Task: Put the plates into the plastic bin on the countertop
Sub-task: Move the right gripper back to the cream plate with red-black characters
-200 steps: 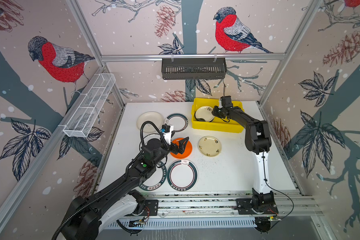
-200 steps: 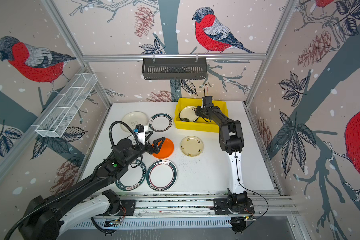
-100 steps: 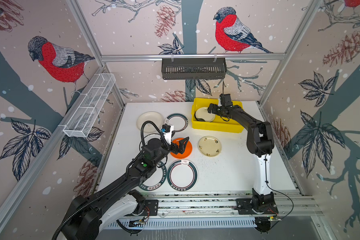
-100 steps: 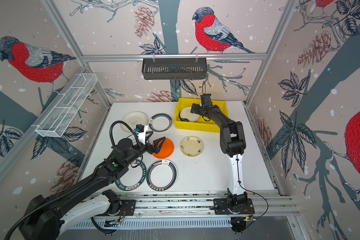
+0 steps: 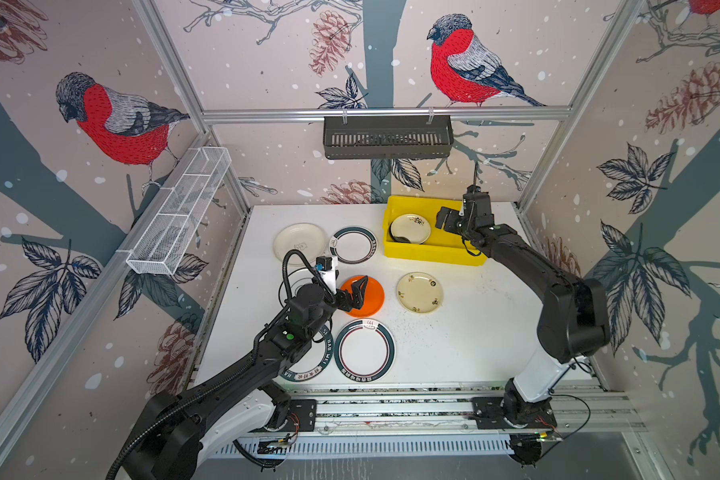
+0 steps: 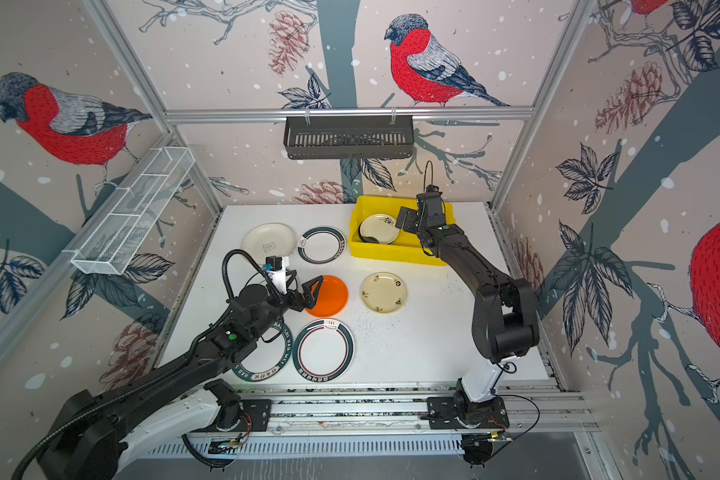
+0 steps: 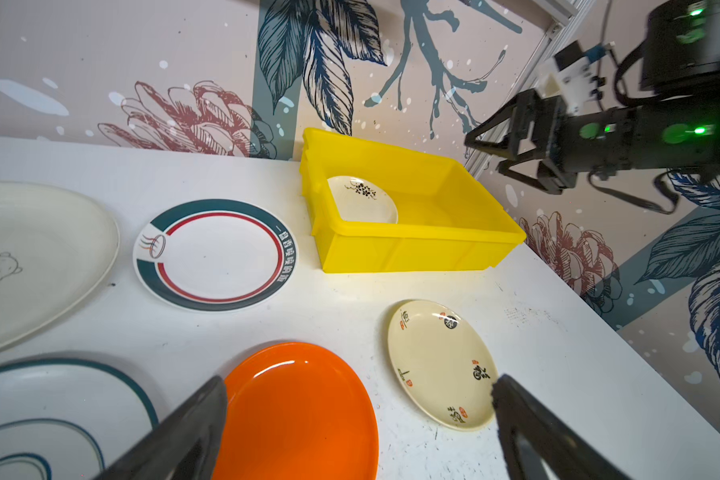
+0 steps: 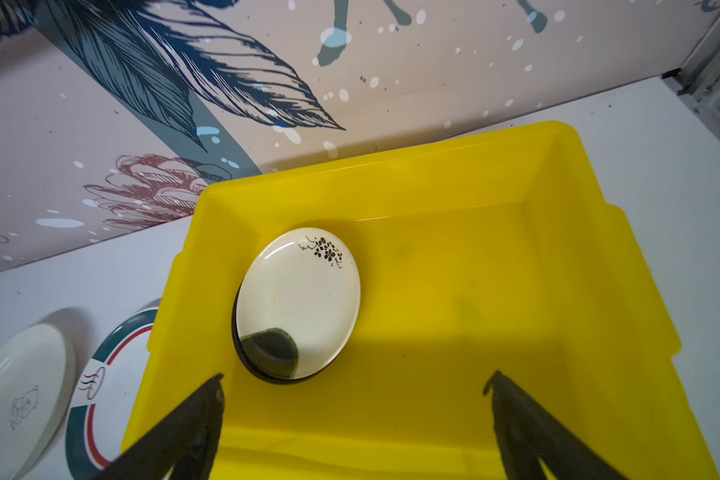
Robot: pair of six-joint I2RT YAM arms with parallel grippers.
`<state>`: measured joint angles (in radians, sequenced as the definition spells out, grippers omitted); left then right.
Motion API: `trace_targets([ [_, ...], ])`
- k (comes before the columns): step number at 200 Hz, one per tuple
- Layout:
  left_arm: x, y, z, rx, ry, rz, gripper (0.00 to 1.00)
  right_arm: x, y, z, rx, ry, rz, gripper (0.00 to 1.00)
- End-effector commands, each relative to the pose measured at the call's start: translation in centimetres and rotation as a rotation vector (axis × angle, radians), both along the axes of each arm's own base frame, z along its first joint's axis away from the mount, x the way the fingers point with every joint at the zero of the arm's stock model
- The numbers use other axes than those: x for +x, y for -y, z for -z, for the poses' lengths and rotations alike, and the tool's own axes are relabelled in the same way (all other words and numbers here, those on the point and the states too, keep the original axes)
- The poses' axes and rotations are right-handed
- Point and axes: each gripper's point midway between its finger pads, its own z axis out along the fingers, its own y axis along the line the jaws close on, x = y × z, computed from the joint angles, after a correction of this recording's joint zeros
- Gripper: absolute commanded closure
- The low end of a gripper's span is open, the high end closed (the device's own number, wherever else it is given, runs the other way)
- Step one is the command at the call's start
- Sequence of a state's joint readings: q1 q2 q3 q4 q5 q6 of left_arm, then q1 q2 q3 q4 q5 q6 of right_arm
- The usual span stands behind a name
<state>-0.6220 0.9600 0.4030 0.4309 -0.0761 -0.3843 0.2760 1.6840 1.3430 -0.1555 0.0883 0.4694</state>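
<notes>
Left wrist view: my left pincer (image 7: 358,384) stands wide and empty over the orange plate (image 7: 300,411), which lies flat on the countertop (image 7: 350,299) well below my fingertips. The yellow plastic bin (image 7: 412,239) sits far and right, where my right pincer (image 5: 445,217) hangs, wide and empty too.

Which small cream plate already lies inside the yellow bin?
The cream round plate with one black flower sprig, inside the yellow plastic bin; the cream plate with scattered small marks lies on the white countertop.
</notes>
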Motion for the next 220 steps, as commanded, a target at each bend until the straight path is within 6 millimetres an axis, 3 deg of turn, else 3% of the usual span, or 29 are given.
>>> trace_targets([
  [1,0.2,-1.1,-0.1,-0.082,0.008,-0.071,0.02,-1.5,1.1,-1.1,0.012,0.036,0.056,0.0],
  [33,-0.1,-1.2,0.8,-0.08,-0.025,-0.07,0.02,-5.0,1.0,-0.8,0.035,0.026,0.029,0.01],
  [84,-0.6,0.4,1.7,-0.122,-0.092,0.007,0.02,-12.3,-0.2,3.1,0.092,-0.062,-0.058,0.0],
  [104,-0.5,1.2,2.4,-0.091,-0.124,0.038,0.02,-15.1,-1.3,3.5,0.153,-0.066,-0.128,0.0],
  [125,-0.1,1.8,3.4,-0.071,-0.153,0.05,0.02,-17.2,-2.1,6.0,0.217,-0.113,-0.183,0.0],
  [163,0.7,3.8,3.8,-0.114,-0.188,0.109,0.02,-19.2,-2.0,10.0,0.232,-0.19,-0.216,0.0],
  [193,0.9,5.9,3.3,-0.149,-0.185,0.187,0.02,-19.6,-2.4,11.1,0.263,-0.243,-0.267,0.0],
  [220,1.4,7.3,4.2,-0.125,-0.199,0.202,0.02,-19.5,-2.4,13.0,0.272,-0.289,-0.271,0.0],
])
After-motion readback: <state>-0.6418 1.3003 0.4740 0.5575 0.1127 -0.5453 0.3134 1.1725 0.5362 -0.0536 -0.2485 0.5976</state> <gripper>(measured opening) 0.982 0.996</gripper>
